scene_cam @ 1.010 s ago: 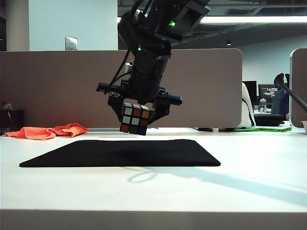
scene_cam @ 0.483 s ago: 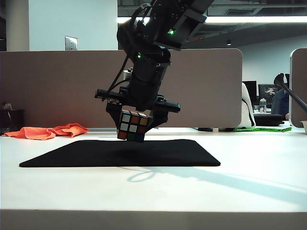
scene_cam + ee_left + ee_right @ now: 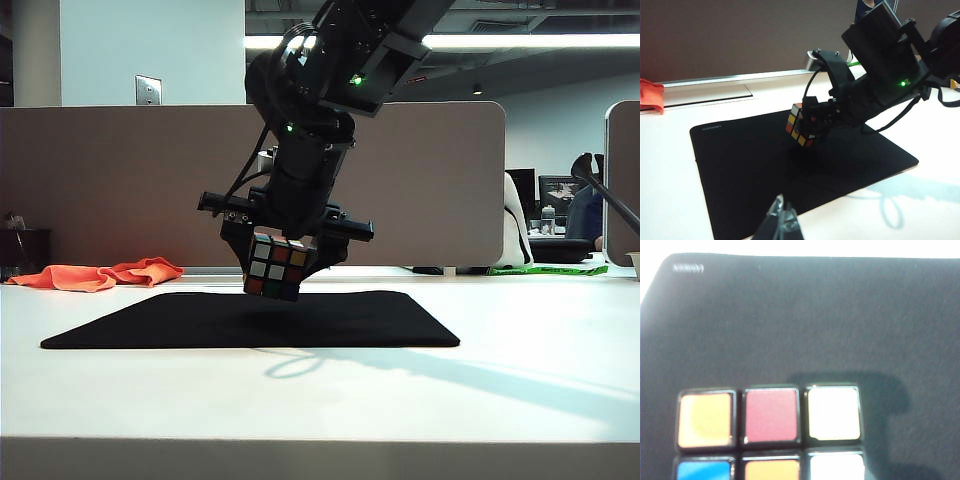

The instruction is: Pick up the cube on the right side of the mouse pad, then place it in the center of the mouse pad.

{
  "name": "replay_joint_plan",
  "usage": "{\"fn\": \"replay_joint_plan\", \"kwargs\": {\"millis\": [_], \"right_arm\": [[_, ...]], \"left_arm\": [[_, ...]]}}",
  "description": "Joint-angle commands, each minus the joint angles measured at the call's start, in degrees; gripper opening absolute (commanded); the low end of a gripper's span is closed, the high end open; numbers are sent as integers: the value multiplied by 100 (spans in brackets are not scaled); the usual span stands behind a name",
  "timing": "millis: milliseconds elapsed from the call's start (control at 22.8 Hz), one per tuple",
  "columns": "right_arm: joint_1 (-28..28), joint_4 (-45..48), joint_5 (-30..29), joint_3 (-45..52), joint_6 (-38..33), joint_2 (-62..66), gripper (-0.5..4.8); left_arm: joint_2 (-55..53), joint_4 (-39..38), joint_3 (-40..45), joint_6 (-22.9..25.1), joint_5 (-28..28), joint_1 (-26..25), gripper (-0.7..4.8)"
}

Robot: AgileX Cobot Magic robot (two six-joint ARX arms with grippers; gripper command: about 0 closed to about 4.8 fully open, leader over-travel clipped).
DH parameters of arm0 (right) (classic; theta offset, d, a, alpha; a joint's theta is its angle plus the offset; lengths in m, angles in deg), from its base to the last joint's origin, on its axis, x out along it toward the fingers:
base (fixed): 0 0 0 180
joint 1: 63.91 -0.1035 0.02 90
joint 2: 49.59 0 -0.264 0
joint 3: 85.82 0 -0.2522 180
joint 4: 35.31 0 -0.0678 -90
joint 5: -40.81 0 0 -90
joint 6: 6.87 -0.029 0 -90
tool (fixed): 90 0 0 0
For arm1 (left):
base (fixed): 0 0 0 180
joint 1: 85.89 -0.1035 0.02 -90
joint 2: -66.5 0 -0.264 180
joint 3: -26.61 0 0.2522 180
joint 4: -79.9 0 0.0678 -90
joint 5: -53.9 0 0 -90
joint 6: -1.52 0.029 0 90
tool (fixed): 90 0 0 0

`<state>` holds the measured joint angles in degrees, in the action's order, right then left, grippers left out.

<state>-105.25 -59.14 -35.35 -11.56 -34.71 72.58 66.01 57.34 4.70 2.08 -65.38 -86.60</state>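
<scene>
The cube [image 3: 275, 268] hangs just above the middle of the mouse pad [image 3: 380, 320], not yet touching it, clamped between the jaws of the right gripper [image 3: 278, 262]. The pad lies straight below the cube, so the coming move is a short drop. The left gripper [image 3: 781, 226] waits near the pad's front edge, its jaws seemingly together. Compared with a second ago, the cube sits lower and slightly further left.
</scene>
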Motion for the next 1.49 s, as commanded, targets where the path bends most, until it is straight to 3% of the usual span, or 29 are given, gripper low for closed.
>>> {"fn": "replay_joint_plan", "kwargs": {"millis": [44,571,747,1098,1230,1493], "right_arm": [[35,140,50,-33,-24,-15,274],[103,177,-9,-33,-26,7,276],[107,197,-94,-33,-26,7,328],[98,402,-247,-33,-26,0,329],[98,369,-238,-33,-26,-4,364],[105,612,-199,-33,-24,-4,369]], "left_arm": [[-4,68,-33,0,4,4,-6],[-4,68,-33,0,-7,4,-6],[-4,66,-33,0,-9,4,-6],[-4,66,-33,-13,-9,4,-6],[-4,66,-33,-13,-9,4,-6],[-4,68,-33,-15,-9,4,-6]]}}
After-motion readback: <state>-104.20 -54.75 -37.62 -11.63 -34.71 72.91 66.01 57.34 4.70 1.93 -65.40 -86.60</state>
